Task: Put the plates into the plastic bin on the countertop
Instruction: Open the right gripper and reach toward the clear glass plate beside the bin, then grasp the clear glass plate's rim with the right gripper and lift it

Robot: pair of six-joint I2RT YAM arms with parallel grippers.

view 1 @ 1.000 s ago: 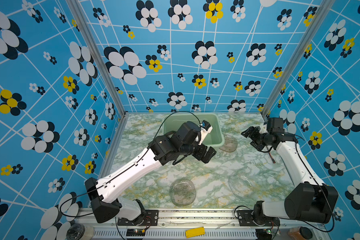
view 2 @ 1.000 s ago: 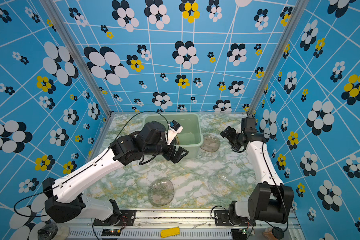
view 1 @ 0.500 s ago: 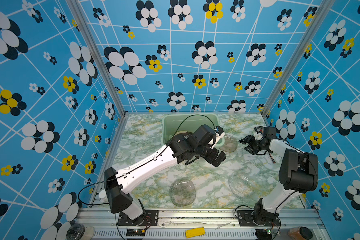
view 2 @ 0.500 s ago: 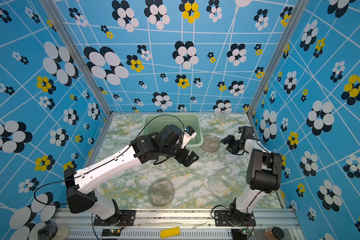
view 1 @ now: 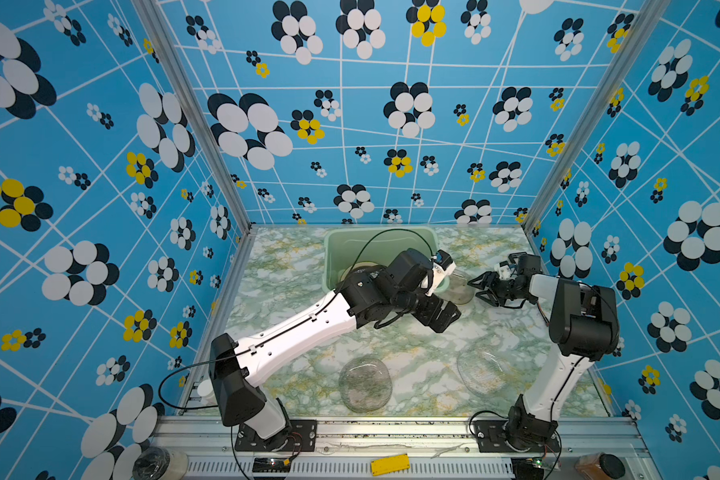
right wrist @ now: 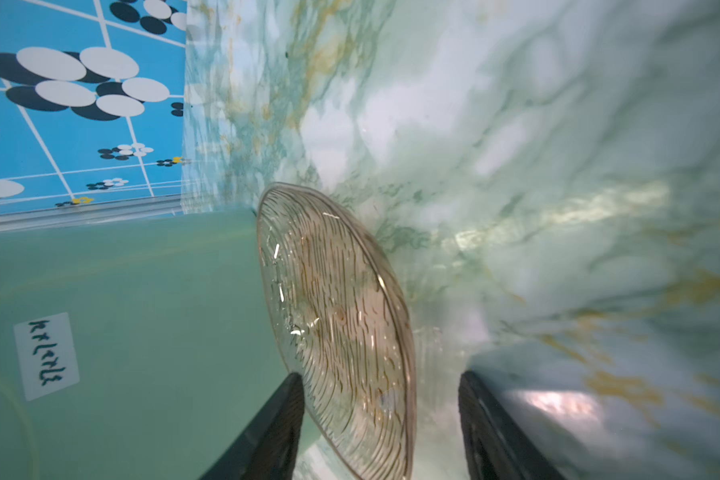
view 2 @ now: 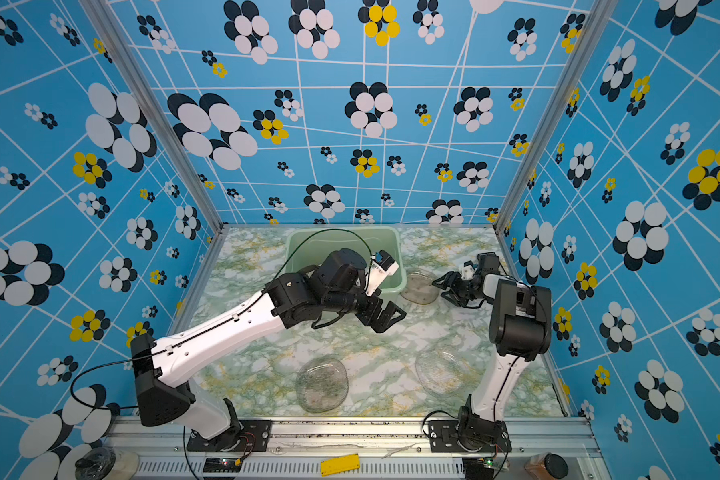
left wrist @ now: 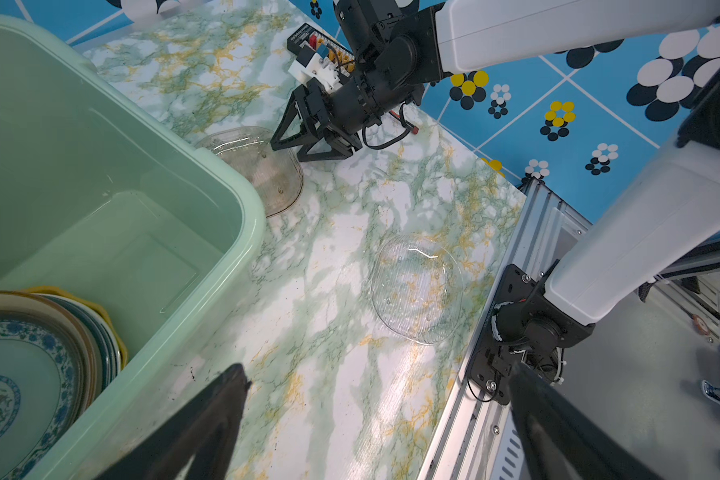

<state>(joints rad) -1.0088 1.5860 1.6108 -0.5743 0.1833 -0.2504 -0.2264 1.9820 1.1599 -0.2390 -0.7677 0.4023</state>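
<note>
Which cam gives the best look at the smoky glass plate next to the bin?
Right wrist: the smoky plate shows large, ribbing sharp, between the fingers of the right tool. Left wrist shows the plate smaller, partly behind the bin rim. In both top views it is tiny.

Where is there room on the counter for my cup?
Bare countertop lies between the plastic bin and the left wall, and in the back right corner. Crowded beside the bin: smoky glass plate, left pincer, right pincer.

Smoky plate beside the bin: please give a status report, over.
Left gripper open, empty. Right gripper open, astride smoky plate rim; plate on countertop beside bin. Left arm over bin corner, may obstruct.
</note>
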